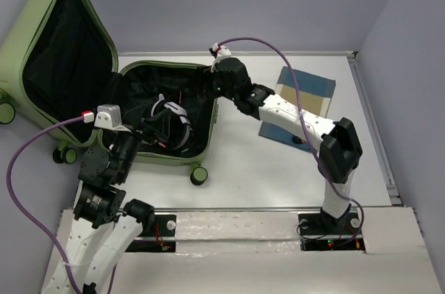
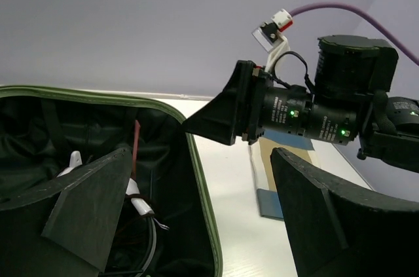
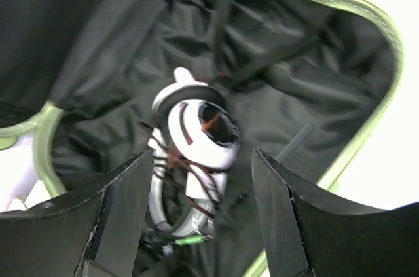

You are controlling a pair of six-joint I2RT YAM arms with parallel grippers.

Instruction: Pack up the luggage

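Both jaws stand apart, empty: left gripper [image 2: 200, 156], right gripper [image 3: 201, 154]. Left of frame, the smooth rounded green luggage [image 1: 17, 47] lies open, a curved white-and-black headset [image 3: 196, 134] on its crumpled black lining.

White headphones [image 1: 172, 119] in open luggage [image 1: 21, 44]

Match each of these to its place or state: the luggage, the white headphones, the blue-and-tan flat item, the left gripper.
Things
A. luggage
B. white headphones
C. blue-and-tan flat item
D. left gripper

Place or state
1. on the table, outside the case
2. jaws wide apart, holding nothing
3. open, lid raised
4. lying on the black lining

Pairs: A-3, B-4, C-1, D-2
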